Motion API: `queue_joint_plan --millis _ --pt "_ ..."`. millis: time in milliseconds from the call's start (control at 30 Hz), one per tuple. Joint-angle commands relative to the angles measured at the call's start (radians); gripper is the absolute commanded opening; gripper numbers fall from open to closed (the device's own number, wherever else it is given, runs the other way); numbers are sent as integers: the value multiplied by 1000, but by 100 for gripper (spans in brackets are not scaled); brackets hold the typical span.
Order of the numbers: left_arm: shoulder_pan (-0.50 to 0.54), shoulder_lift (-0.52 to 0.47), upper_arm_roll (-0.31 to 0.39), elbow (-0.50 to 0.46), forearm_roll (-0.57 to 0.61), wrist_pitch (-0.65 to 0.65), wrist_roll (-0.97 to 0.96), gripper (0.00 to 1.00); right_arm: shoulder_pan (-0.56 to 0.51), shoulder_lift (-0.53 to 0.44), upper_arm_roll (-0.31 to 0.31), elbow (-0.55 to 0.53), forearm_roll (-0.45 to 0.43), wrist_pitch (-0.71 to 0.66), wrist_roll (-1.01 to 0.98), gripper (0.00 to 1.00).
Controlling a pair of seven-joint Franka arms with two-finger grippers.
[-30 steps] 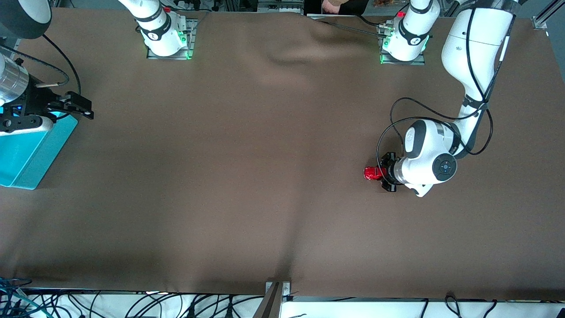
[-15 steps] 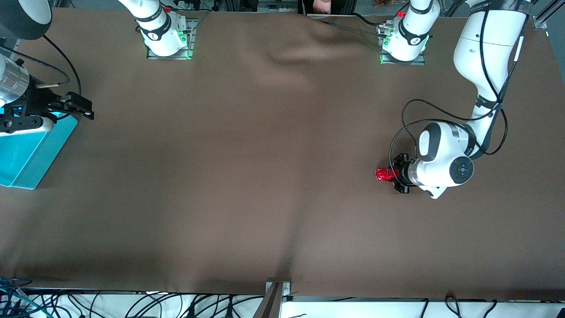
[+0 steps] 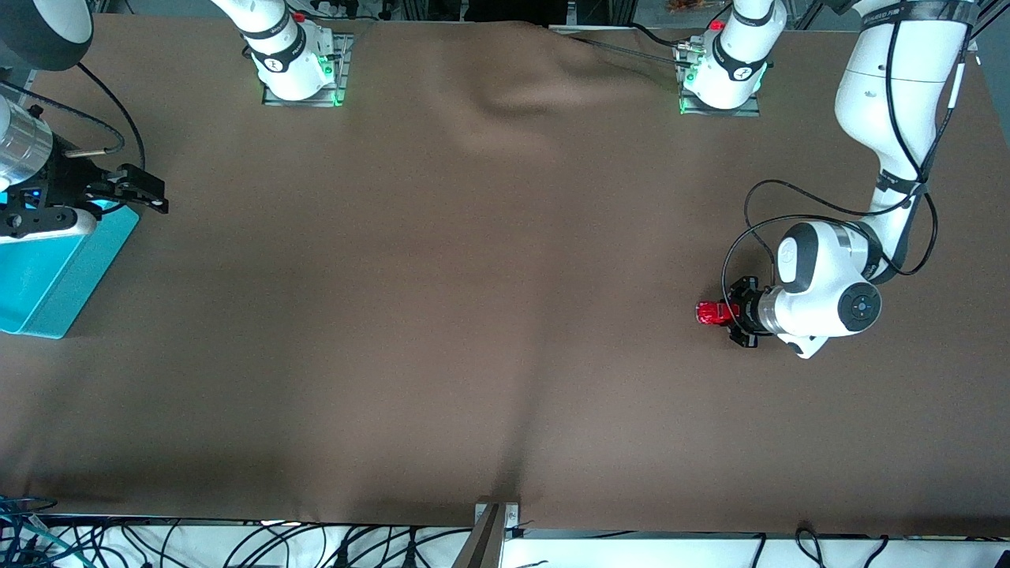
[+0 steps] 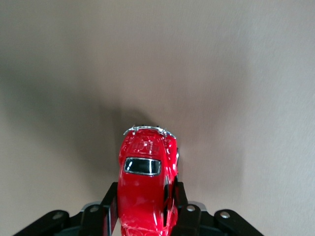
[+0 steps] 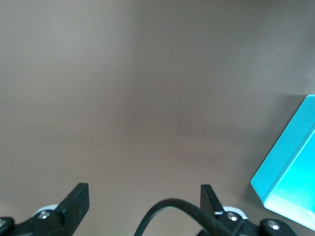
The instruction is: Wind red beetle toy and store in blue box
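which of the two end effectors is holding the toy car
The left end effector, shut on the red beetle toy low over the table. The right end effector is open and holds nothing, over the blue box.

A brown cloth (image 3: 442, 276) is covering the table, wrinkling near the bases; cables (image 3: 237, 544) are lying along the table's near edge.

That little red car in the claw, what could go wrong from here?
The left gripper pinches only one end of the red beetle toy, so it might slip loose. The blue box sits at the right arm's end of the table, with the open right gripper above its corner; a collision is possible.
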Motion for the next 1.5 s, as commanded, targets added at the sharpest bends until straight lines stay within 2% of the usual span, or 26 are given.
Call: queue_joint_plan --millis 0,567,1433,1467 --pt "24 49 6 -6 38 48 49 0 -2 -13 3 -4 11 -3 -4 100" --pt "33 49 7 -6 36 46 161 0 -2 -11 3 -4 13 0 -3 100" --pt "37 50 10 -3 35 42 103 0 -2 -6 3 -4 13 3 -3 100" --pt "37 50 10 -3 35 42 105 13 -2 -6 3 -5 13 3 -3 100"
